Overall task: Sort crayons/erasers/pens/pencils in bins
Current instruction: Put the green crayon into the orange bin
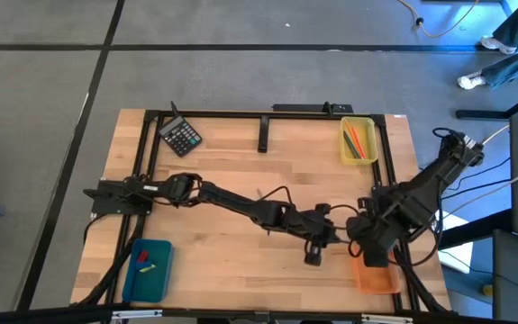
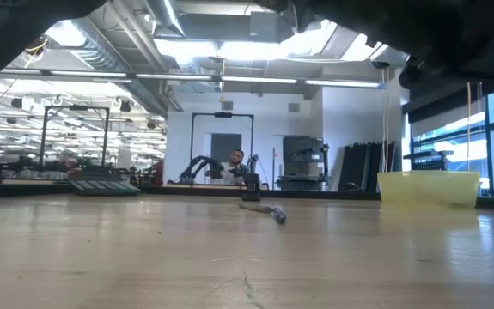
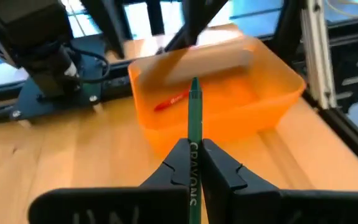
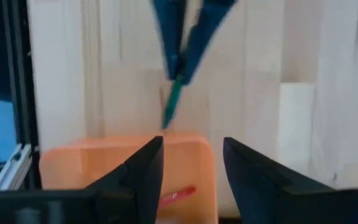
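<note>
Watching now: I have both arms crowded at the lower right of the high view.
Left end effector (image 3: 192,163): fingers pinched tight on a green crayon (image 3: 194,118), which sticks out forward past the tips; in the high view this end effector (image 1: 313,255) sits lower centre-right, just beside the orange bin.
Green crayon tip: I see it pointing at the near wall of the orange bin (image 3: 278,106), short of the rim as far as I can judge.
Orange bin contents: one red crayon (image 3: 171,101) lying on the floor of the tray; it shows in the right wrist view too (image 4: 177,195).
Right end effector (image 4: 190,163): fingers partly open, nothing between them, hanging over the orange bin (image 1: 380,281) at lower right of the high view.
Yellow bin (image 1: 343,148): upper right of the counter, orange and green sticks inside.
Teal bin (image 1: 160,278): lower left, a red piece and a small yellow piece in it.
Calculator (image 1: 180,136): upper left of the counter (image 1: 240,180), well apart from the bins.
</note>
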Action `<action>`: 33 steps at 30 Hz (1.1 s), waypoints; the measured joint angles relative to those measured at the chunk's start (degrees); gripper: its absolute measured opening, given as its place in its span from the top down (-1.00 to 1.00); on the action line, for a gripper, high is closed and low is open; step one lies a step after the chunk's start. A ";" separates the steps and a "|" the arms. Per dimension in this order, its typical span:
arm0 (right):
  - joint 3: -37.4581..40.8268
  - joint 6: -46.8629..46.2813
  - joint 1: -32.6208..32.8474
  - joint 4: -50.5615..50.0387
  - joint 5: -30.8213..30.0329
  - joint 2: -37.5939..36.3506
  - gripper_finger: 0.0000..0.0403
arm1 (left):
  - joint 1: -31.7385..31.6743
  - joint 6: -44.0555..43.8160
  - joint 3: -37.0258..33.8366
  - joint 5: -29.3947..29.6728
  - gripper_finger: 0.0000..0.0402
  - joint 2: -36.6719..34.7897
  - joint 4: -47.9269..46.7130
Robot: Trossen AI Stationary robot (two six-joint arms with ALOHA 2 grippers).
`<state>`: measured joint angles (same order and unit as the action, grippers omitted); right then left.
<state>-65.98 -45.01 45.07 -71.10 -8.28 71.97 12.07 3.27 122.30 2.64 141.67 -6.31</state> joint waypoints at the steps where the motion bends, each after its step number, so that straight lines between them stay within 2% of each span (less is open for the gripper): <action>1: 0.49 0.00 0.36 0.91 -0.27 -0.59 0.16 | 0.08 0.02 -0.07 -0.05 0.98 -0.67 -1.38; 5: 1.84 -0.01 2.05 3.60 -3.01 -2.57 0.16 | -0.17 0.16 -0.09 0.89 0.98 -2.78 -4.70; 12: 3.91 0.04 5.48 4.45 -11.78 -7.25 0.16 | -0.89 1.46 -0.09 2.15 0.99 -4.12 -7.43; 23: 17.54 -4.41 6.74 15.57 -20.24 -15.32 0.16 | -3.90 1.72 -0.09 2.20 0.98 -6.32 -14.42; 29: 22.09 -8.42 6.85 15.24 -20.52 -16.92 0.16 | -6.99 1.71 -0.09 2.46 0.99 -8.82 -18.92; 33: 22.91 -8.45 6.80 16.05 -26.94 -17.01 0.16 | -6.94 1.60 -0.09 -0.60 0.98 -9.31 -17.87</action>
<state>-43.07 -53.46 51.88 -55.05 -35.23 54.96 5.13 4.87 122.21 2.04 132.35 -24.18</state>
